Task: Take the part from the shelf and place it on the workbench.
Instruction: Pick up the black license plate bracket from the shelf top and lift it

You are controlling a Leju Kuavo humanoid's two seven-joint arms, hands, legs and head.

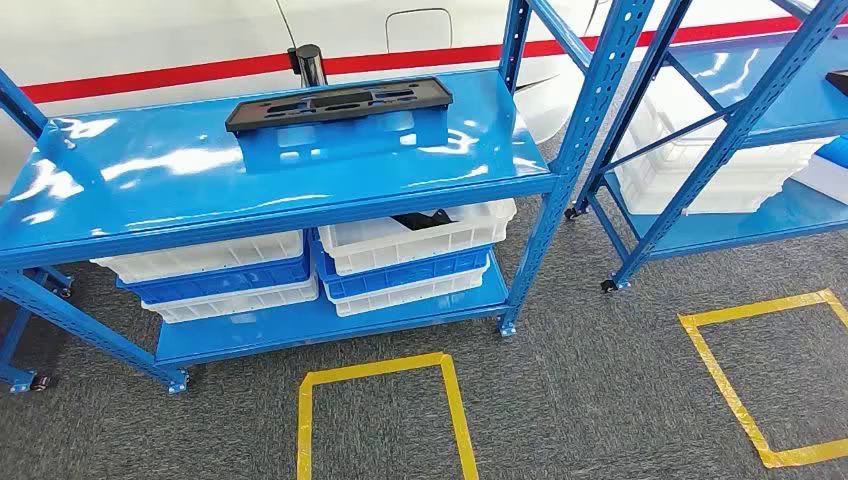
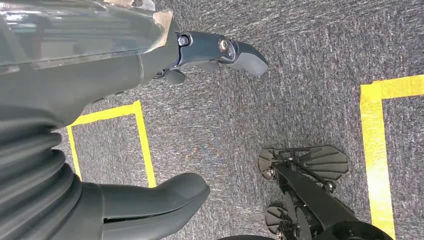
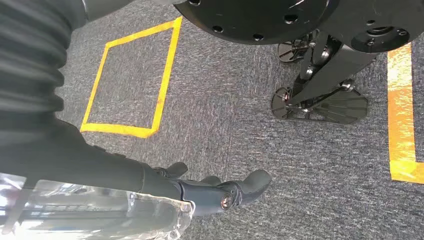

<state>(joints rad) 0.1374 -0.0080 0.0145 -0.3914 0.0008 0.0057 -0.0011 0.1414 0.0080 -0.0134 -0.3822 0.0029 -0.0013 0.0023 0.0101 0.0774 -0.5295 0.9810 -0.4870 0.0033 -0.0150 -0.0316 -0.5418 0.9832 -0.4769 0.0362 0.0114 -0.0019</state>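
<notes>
Part waits on the shelf, both hands down

Your black slotted part (image 1: 338,103) lies flat on the blue shelf (image 1: 150,190), easy to reach; left hand (image 2: 150,125) and right hand (image 3: 165,192) hang empty, fingers apart.

Left hand (image 2: 150,130): dark grey, with a ribbed bellows-like wrist cover and a thick, smooth, rounded thumb (image 2: 165,200).
Left fingers (image 2: 235,52): darker blue-grey segments with round silver screw heads at the pivots and a paler rounded tip.
Left hand back: covered by a clear, glossy plastic plate with a torn, taped edge.
Right hand (image 3: 165,195): same dark grey build, with a ribbed wrist cover.
Right fingers (image 3: 245,187): dark, with one silver screw head near the tips.
Right hand back: carried a crinkled transparent plastic cover.
</notes>
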